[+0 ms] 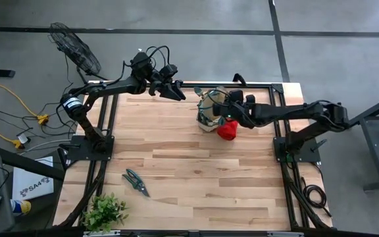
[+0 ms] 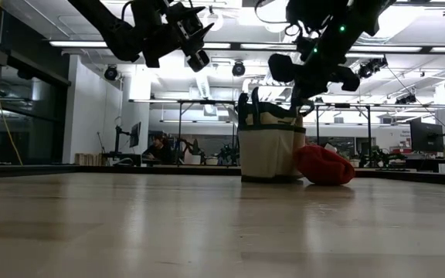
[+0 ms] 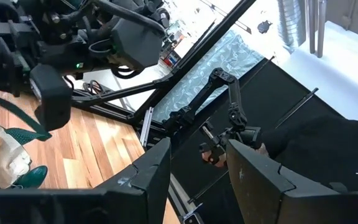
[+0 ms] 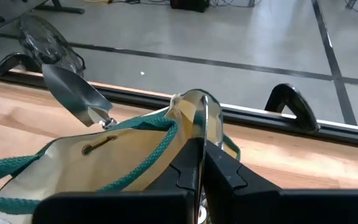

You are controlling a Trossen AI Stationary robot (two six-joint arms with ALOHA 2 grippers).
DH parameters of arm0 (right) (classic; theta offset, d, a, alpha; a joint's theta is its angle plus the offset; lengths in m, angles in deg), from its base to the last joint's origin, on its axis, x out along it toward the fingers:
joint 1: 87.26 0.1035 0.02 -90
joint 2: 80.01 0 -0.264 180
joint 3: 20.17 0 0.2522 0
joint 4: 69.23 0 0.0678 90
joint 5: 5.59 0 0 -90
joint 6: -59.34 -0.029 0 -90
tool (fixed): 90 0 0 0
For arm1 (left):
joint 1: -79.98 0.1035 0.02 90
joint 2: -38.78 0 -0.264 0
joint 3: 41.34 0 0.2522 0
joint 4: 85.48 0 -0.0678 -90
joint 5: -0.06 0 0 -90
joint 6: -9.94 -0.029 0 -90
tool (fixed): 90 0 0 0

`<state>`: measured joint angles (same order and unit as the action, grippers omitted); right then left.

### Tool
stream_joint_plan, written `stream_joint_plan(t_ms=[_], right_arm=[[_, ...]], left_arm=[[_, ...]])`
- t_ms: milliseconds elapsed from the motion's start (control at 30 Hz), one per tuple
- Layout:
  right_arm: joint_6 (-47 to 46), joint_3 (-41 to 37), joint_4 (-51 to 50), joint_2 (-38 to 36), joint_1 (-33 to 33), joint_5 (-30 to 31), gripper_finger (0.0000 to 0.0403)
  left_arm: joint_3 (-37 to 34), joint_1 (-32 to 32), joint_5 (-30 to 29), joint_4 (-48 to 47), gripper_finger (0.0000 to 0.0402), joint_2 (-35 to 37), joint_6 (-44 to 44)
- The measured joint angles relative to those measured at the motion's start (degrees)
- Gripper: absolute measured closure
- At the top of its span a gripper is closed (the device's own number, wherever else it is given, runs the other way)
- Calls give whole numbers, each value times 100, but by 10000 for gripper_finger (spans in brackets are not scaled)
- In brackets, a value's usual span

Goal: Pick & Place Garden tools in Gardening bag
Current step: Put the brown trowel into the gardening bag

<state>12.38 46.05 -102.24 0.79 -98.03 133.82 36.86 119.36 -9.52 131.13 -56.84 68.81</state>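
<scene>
Steel-bladed tool (image 4: pixel 205 134) stands upright, clamped in our right gripper (image 4: pixel 205 163), directly above the gardening bag (image 4: pixel 114 155); left gripper (image 3: pixel 194 165) waits open, farther off.

A grey concrete floor (image 1: pixel 196 14) crossed by dark seams surrounds the light wooden bench (image 1: pixel 189 178), with a round black fan (image 1: pixel 75 47) and yellow cables (image 1: pixel 8 99) on the floor beside it. Across the room, long ceiling light strips (image 2: pixel 230 48) glow over distant desks with monitors (image 2: pixel 135 133) and a seated person (image 2: pixel 161 148).
</scene>
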Motion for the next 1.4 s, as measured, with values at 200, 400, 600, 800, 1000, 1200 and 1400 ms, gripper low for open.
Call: stream_joint_plan(t_ms=[200,400,600,800,1000,1200,1400], right_arm=[[-381,0,55,95,-58,-54,399],[-426,0,-17,104,-49,-198,399],[-450,0,-21,107,-52,-446,399],[-868,0,-305,107,-49,-445,399],[-850,0,-373,107,-49,-504,399],[-1198,0,-432,107,-47,-695,399],[-1162,0,-488,66,-47,-652,399]], left_arm=[[0,0,0,1,249,0,-1],[0,0,0,2,249,0,-2],[0,0,0,0,249,0,-1],[0,0,2,0,249,0,0],[0,0,4,1,249,0,-2],[0,2,9,0,249,0,0],[0,2,18,0,249,-2,0]])
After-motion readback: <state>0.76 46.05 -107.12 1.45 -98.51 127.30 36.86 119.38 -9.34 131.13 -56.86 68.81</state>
